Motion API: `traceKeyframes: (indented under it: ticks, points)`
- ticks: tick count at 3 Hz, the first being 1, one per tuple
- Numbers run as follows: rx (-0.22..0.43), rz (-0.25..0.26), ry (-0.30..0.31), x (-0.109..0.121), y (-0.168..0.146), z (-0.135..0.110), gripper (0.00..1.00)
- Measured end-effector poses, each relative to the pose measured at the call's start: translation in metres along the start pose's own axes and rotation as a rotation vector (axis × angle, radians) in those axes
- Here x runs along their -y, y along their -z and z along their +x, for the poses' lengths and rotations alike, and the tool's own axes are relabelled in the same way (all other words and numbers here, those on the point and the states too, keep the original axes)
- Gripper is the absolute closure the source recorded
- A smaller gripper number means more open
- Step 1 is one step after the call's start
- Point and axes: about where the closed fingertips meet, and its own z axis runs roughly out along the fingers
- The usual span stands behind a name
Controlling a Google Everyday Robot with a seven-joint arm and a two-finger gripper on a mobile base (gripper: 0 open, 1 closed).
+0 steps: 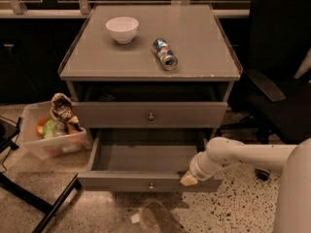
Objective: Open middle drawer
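Observation:
The middle drawer [146,157] of the grey-brown cabinet stands pulled out toward me, showing a plain grey inside. Its front [116,181] carries a small round knob [151,185] at the centre. My gripper [188,179] comes in from the right on a white arm [243,155]. Its cream tip rests at the top edge of the drawer front, right of the knob. The drawer above [151,116] sits partly open, with a dark gap over it.
A white bowl [122,29] and a can lying on its side [165,54] rest on the cabinet top [204,42]. A clear bin of snacks [53,130] sits on the floor at left. A black chair [282,81] stands at right, and a clear cup [153,217] lies on the floor in front.

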Motion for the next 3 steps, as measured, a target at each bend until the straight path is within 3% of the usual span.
traceKeyframes:
  ticks: [1,3]
  points:
    - [0.004,0.021,0.008,-0.0071,0.0082,0.0000,1.00]
    - [0.013,0.033,0.014,-0.0114,0.0132,-0.0017,0.59]
